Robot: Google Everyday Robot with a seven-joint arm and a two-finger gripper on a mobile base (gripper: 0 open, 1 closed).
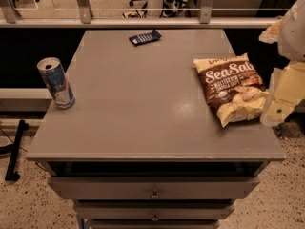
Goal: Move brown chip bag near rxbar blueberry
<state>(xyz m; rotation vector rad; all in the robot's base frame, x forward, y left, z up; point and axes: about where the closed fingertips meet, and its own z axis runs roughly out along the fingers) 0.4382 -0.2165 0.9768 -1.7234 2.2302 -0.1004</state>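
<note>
At the left edge of the grey table a can stands upright. Farther along, by the far edge, lies the rxbar, flat and well apart from the chip bag, which lies face up near the right edge. Just beside the bag, past the table's side, hangs the gripper; it is wide apart. Drawers sit under the top, speckled floor lies below, and a rail runs behind.

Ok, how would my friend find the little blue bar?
Start at the grey table. Go to its far edge, away from the gripper at the right side. The rxbar blueberry lies flat there: small and dark blue, unlike the tall can or the big brown chip bag.
</note>
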